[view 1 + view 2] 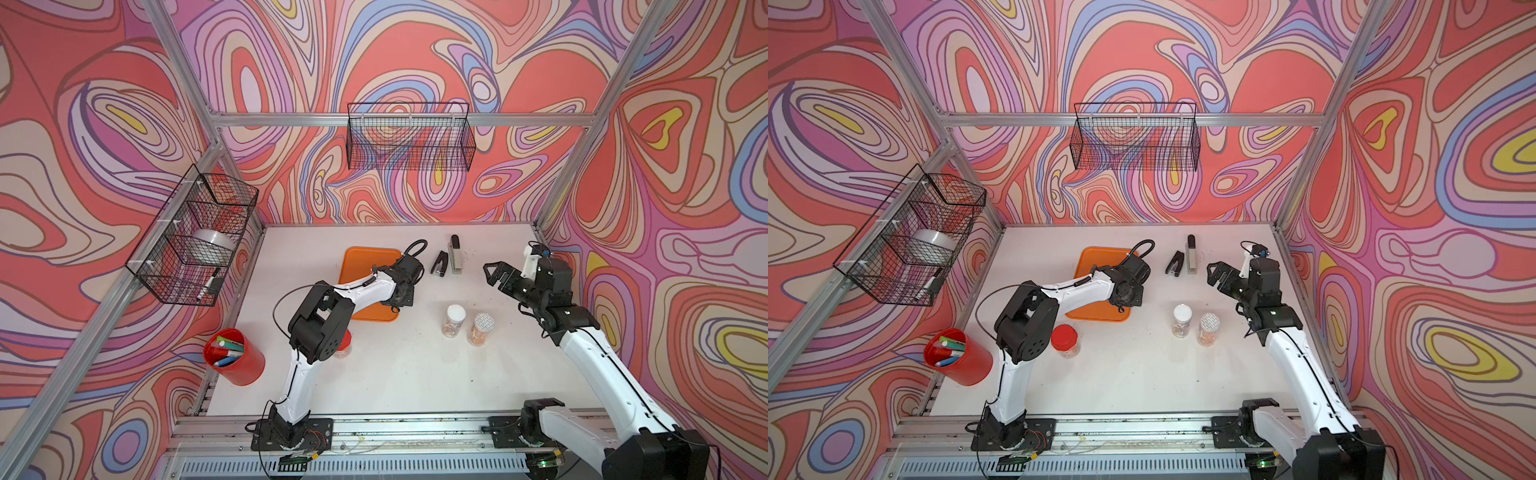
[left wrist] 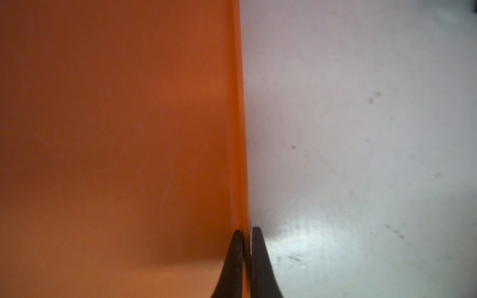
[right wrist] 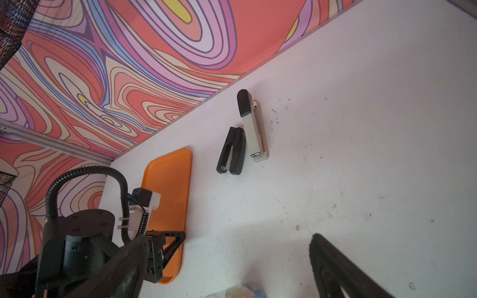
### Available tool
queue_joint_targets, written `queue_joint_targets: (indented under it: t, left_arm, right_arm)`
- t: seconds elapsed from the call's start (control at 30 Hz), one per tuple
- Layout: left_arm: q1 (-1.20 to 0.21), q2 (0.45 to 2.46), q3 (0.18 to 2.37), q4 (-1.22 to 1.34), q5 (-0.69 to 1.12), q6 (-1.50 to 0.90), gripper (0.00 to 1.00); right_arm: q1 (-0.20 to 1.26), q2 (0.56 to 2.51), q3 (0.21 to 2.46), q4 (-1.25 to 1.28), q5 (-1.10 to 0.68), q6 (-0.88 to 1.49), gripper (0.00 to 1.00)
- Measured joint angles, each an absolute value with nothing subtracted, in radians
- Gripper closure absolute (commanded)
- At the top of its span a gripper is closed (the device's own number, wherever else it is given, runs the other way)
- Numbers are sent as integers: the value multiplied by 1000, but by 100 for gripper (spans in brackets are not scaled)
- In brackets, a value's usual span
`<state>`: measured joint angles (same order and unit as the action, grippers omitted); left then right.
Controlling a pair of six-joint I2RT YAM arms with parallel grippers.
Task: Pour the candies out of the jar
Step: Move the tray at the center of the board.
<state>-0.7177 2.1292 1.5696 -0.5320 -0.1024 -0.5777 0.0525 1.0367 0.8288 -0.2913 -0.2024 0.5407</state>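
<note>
Three capped jars stand upright: white-lid jar [image 1: 454, 321] just beside patterned-lid jar [image 1: 482, 329], red-lid jar [image 1: 1065, 340] by the left arm, candies [image 1: 450, 330] inside. Two staplers: black stapler [image 1: 439, 264], beige stapler [image 1: 456, 257]. One tray [image 1: 361, 262]. Left gripper [image 2: 246, 229] is pinched on the tray's rim; right gripper [image 1: 496, 272] gapes wide, empty.

Bright even light; blurry left wrist view, glare on table [image 2: 299, 240]

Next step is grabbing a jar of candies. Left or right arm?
Right. The right gripper is open, empty and close to the white-lid jar and the patterned-lid jar. The left gripper is shut on the rim of the orange tray, farther from both jars.
</note>
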Motion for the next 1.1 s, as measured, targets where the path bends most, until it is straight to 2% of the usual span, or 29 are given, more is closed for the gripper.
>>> queue_joint_targets:
  t: [0.2, 0.3, 0.33, 0.47, 0.53, 0.57, 0.7, 0.77, 0.97, 1.1]
  left_arm:
    - [-815, 2181, 1666, -520, -25, -677, 99]
    - [-833, 2202, 1705, -520, 0, -708, 57]
    - [-833, 2205, 1713, -519, 3, -715, 46]
    - [-826, 2196, 1716, -521, -16, -717, 21]
    - [-819, 2168, 1694, -518, -35, -703, 17]
    - [-813, 2142, 1672, -515, -43, -696, 10]
    - [-746, 1967, 1553, -503, -72, -661, 8]
    - [-686, 1865, 1498, -489, -86, -638, 0]
    - [-485, 1616, 1356, -462, -144, -558, 0]
    - [-347, 1510, 1244, -440, -123, -537, 0]
  right_arm:
    - [52, 1034, 820, -291, -202, 541, 2]
    - [52, 1031, 817, -292, -203, 540, 2]
    - [52, 1030, 817, -292, -203, 540, 2]
    - [52, 1029, 817, -297, -205, 529, 2]
    - [56, 1033, 821, -306, -207, 520, 2]
    - [61, 1037, 825, -309, -207, 516, 2]
    - [133, 1082, 879, -316, -198, 502, 3]
    - [193, 1111, 916, -318, -187, 496, 5]
    - [412, 1245, 1039, -312, -157, 487, 9]
    - [619, 1390, 1144, -315, -95, 470, 13]
